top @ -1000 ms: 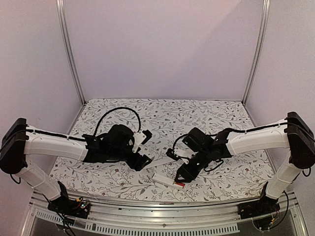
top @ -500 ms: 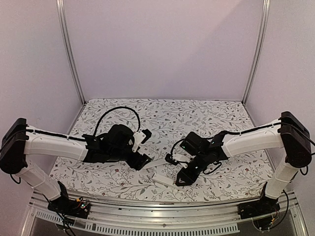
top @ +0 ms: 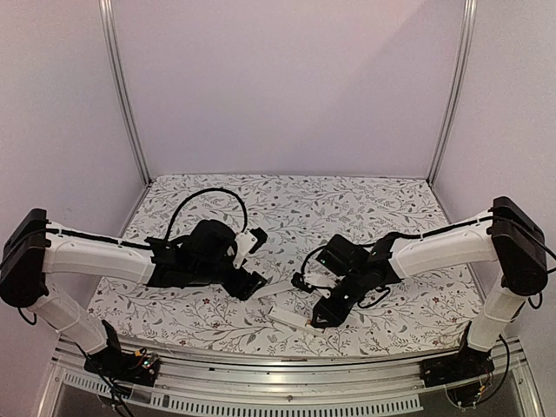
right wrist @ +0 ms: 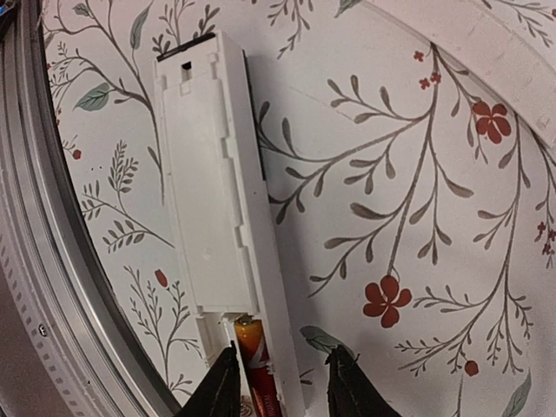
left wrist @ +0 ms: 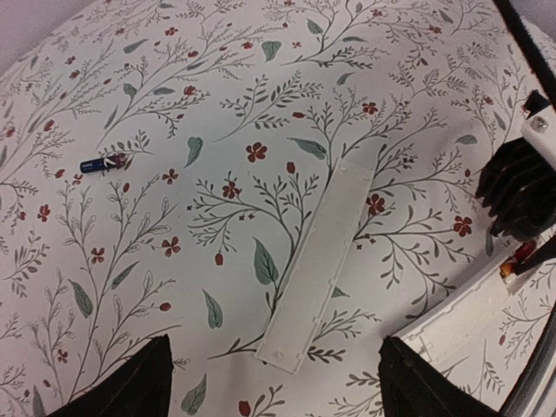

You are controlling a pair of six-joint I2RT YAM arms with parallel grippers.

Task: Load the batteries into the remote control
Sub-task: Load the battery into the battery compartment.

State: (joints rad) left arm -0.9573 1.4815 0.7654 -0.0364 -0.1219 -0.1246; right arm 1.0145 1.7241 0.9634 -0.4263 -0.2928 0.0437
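Note:
The white remote control [right wrist: 217, 182] lies back up near the table's front edge, its bay partly bare; it also shows in the top view [top: 289, 317]. One orange-red battery [right wrist: 258, 369] lies in the bay's near end. My right gripper [right wrist: 282, 387] is low over that end, jaws apart, one finger [right wrist: 217, 387] beside the battery and the other [right wrist: 347, 382] outside the remote's wall. A second battery [left wrist: 102, 163] lies loose on the cloth. My left gripper [left wrist: 278, 391] is open and empty above the flat white cover strip [left wrist: 317, 261].
The flowered cloth [top: 287, 208] covers the table. A metal rail [right wrist: 35, 287] runs along the front edge just beside the remote. The right gripper's black body [left wrist: 521, 187] shows at the right of the left wrist view.
My right gripper has shifted a little down onto the remote's end, and the red battery at its tip now sits in the bay. The left arm has not moved.

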